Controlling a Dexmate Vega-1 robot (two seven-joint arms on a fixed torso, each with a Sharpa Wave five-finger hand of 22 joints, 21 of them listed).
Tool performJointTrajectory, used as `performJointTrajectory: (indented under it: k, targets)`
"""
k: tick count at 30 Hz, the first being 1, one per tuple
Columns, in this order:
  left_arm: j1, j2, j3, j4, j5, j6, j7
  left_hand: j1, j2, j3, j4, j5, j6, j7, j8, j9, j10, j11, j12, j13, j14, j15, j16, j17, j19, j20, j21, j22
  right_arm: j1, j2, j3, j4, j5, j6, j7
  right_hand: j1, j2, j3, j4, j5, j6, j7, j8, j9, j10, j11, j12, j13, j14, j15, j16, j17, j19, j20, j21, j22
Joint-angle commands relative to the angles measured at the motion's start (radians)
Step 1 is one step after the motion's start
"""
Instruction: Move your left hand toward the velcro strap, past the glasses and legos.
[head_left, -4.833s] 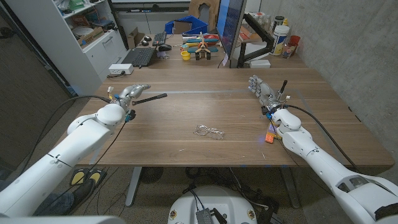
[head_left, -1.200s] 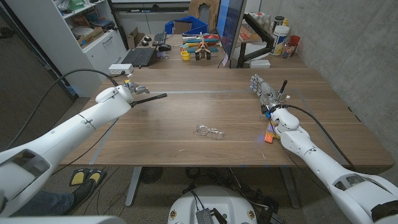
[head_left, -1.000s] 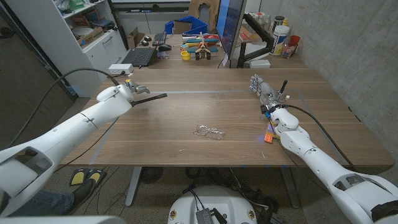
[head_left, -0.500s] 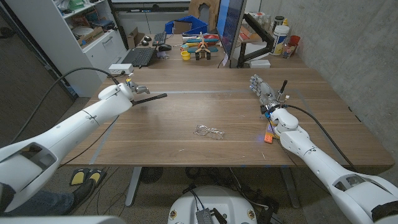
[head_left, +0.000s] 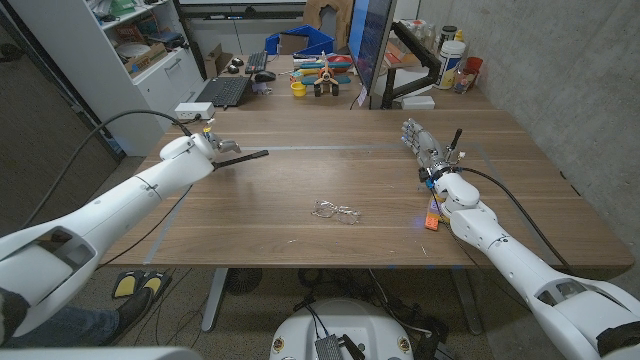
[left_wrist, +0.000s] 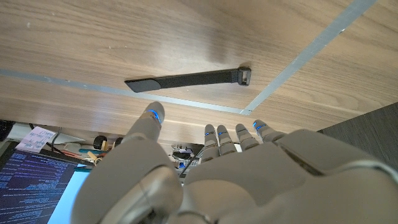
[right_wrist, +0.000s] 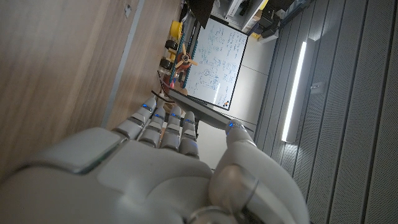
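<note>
In the head view, the left hand (head_left: 213, 141) is at the far left of the surface (head_left: 300, 185), just beside the velcro strap (head_left: 243, 157). The glasses (head_left: 336, 211) lie near the middle. The right hand (head_left: 422, 142) has straight fingers, holding nothing.

In the left wrist view, the left hand's fingers (left_wrist: 225, 138) are apart above the strap (left_wrist: 186, 79), not touching it.

Bare table (head_left: 300, 180) lies between the left hand (head_left: 215, 143) and the velcro strap (head_left: 240, 158); the glasses (head_left: 336, 211) sit well apart.
</note>
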Motion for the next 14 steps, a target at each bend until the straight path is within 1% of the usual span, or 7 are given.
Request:
performJointTrajectory:
  k: [1, 5, 8, 12, 14]
  targets:
    - [0.004, -0.004, -0.002, 0.004, -0.002, 0.011, -0.001, 0.013, -0.005, -0.004, -0.001, 0.009, 0.012, 0.002, 0.003, 0.002, 0.006, -0.004, 0.003, 0.005, 0.006, -0.002, 0.003, 0.001, -0.002, 0.004, 0.002, 0.002, 0.009, 0.003, -0.005, 0.015, -0.003, 0.006, 0.012, -0.001, 0.009, 0.004, -0.004, 0.006, 0.007, 0.003, 0.001, 0.003, 0.009, 0.002, -0.003, 0.002, 0.013, 0.0, -0.003, 0.003, 0.006, -0.018, -0.002, 0.006]
    - [0.006, 0.0, -0.003, -0.001, -0.002, 0.016, -0.002, 0.014, -0.005, -0.005, 0.0, 0.009, 0.012, 0.001, 0.003, 0.002, 0.006, -0.002, 0.002, 0.005, 0.006, -0.003, 0.003, 0.001, -0.002, 0.004, 0.002, 0.002, 0.012, 0.007, -0.007, 0.021, -0.003, 0.008, 0.013, -0.001, 0.009, 0.004, -0.004, 0.006, 0.007, 0.003, 0.001, 0.003, 0.009, 0.0, -0.004, 0.002, 0.013, 0.0, -0.003, 0.003, 0.006, -0.017, -0.003, 0.006]
    - [0.006, 0.001, -0.003, -0.001, -0.002, 0.016, -0.003, 0.015, -0.006, -0.005, 0.0, 0.009, 0.013, 0.0, 0.003, 0.003, 0.006, -0.004, 0.002, 0.005, 0.006, -0.003, 0.003, 0.001, -0.002, 0.004, 0.002, 0.002, 0.014, 0.011, -0.008, 0.026, -0.003, 0.009, 0.013, -0.001, 0.009, 0.005, -0.004, 0.006, 0.007, 0.002, 0.001, 0.003, 0.01, 0.0, -0.003, 0.002, 0.013, -0.001, -0.003, 0.003, 0.006, -0.018, -0.004, 0.006]
    - [-0.003, -0.002, 0.002, 0.011, -0.004, 0.019, -0.009, 0.016, -0.006, -0.006, 0.001, 0.01, 0.013, 0.0, 0.002, 0.003, 0.008, -0.005, 0.003, 0.005, 0.006, -0.003, 0.003, 0.002, -0.002, 0.004, 0.002, 0.002, 0.019, 0.017, -0.011, 0.033, -0.002, 0.012, 0.017, -0.001, 0.009, 0.005, -0.005, 0.006, 0.007, 0.003, 0.001, 0.003, 0.01, 0.0, -0.003, 0.002, 0.013, -0.001, -0.004, 0.003, 0.007, -0.017, -0.006, 0.006]
    - [-0.005, -0.001, 0.004, 0.017, -0.004, 0.006, -0.011, 0.017, -0.006, -0.006, 0.001, 0.01, 0.013, 0.001, 0.002, 0.003, 0.009, -0.006, 0.003, 0.005, 0.006, -0.002, 0.003, 0.002, -0.002, 0.004, 0.002, 0.002, 0.021, 0.018, -0.012, 0.033, -0.004, 0.013, 0.015, -0.001, 0.009, 0.004, -0.004, 0.006, 0.007, 0.003, 0.001, 0.003, 0.011, 0.0, -0.003, 0.002, 0.013, -0.001, -0.004, 0.003, 0.007, -0.018, -0.006, 0.006]
